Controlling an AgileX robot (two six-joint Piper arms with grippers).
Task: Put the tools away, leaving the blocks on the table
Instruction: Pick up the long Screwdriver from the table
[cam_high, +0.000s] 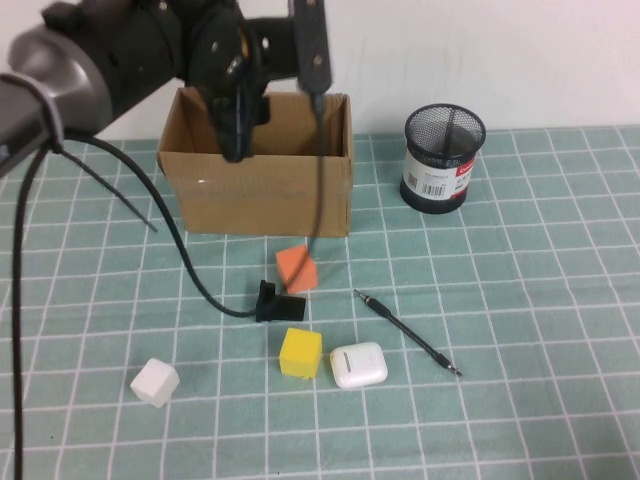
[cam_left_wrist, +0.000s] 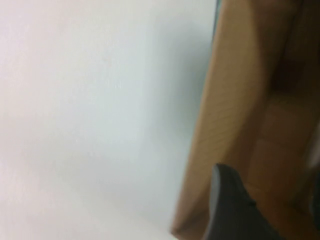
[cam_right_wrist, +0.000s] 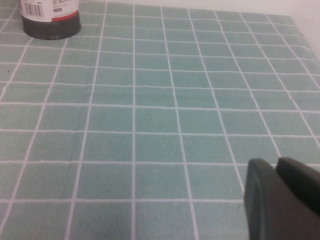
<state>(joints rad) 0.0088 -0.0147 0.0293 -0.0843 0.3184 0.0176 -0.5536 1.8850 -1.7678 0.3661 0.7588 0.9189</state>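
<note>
My left gripper hangs open over the brown cardboard box, one finger at the box's middle and the other near its right rim. Nothing shows between them. In the left wrist view the gripper faces the box's inner wall. The scissors are out of view. The black rod lies on the table, right of centre. The orange block, yellow block and white block rest on the cloth. My right gripper is shut, low over bare cloth.
A black mesh cup stands right of the box and appears far off as the cup in the right wrist view. A white earbud case lies beside the yellow block. A small black bracket lies before the box, and a black cable hangs from my left arm in front of it.
</note>
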